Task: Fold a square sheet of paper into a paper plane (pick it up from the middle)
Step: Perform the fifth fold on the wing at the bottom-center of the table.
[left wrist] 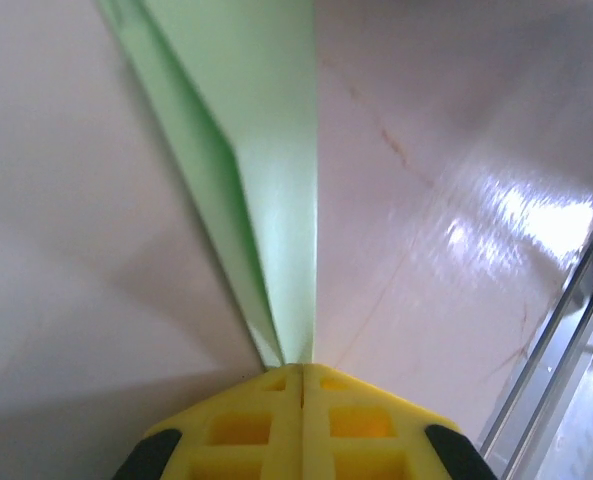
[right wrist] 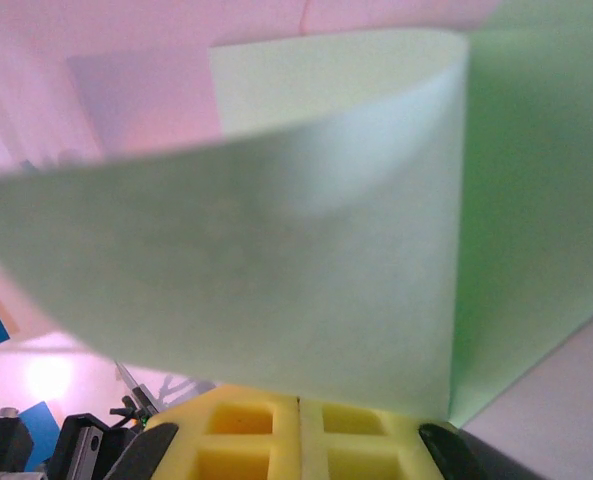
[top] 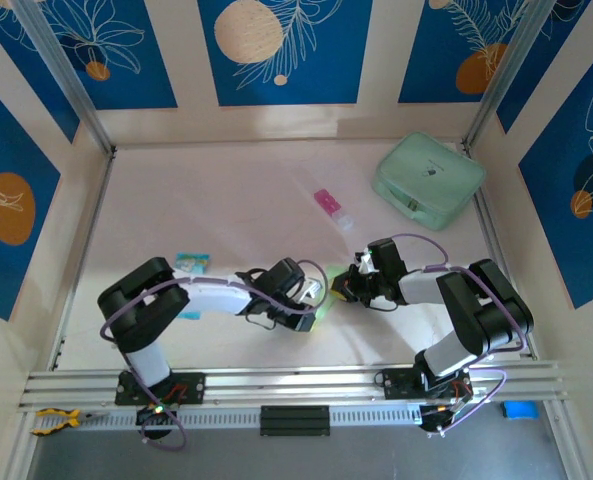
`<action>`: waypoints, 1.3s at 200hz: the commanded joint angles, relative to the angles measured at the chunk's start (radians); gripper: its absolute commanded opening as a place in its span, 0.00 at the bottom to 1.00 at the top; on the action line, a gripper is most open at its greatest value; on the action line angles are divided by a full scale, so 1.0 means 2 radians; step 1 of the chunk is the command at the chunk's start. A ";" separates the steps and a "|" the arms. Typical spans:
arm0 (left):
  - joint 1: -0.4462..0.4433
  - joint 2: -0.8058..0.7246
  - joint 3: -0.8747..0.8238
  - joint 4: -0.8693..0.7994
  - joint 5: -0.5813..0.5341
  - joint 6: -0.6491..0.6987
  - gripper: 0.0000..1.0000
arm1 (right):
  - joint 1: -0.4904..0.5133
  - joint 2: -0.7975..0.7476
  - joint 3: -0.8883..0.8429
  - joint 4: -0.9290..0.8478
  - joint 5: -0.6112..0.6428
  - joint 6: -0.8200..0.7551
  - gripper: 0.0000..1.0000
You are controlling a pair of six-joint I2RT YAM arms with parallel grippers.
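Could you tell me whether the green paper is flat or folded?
Folded: the square sheet of paper shows overlapping layers along a crease at the left pincer, and curls over the right pincer.

Square sheet of paper (right wrist: 276,280): blurred and cut by the right edge in the right wrist view, cut by the top edge in the left wrist view, mostly hidden in the top view.

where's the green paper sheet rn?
Top view, near centre: the green paper sheet sits between the left gripper and right gripper, both shut on it.
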 commanded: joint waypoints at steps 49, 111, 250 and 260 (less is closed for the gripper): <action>-0.013 -0.056 -0.039 -0.066 -0.022 0.006 0.03 | -0.002 0.018 -0.022 -0.071 0.066 0.005 0.05; 0.005 -0.062 0.024 -0.008 -0.032 -0.012 0.06 | -0.001 0.015 -0.020 -0.072 0.063 0.005 0.05; 0.021 0.091 0.088 -0.019 -0.042 0.013 0.04 | -0.006 -0.010 -0.018 -0.070 0.042 -0.004 0.06; 0.021 0.092 0.076 -0.017 -0.042 0.010 0.03 | -0.007 -0.019 -0.013 -0.074 0.039 -0.008 0.07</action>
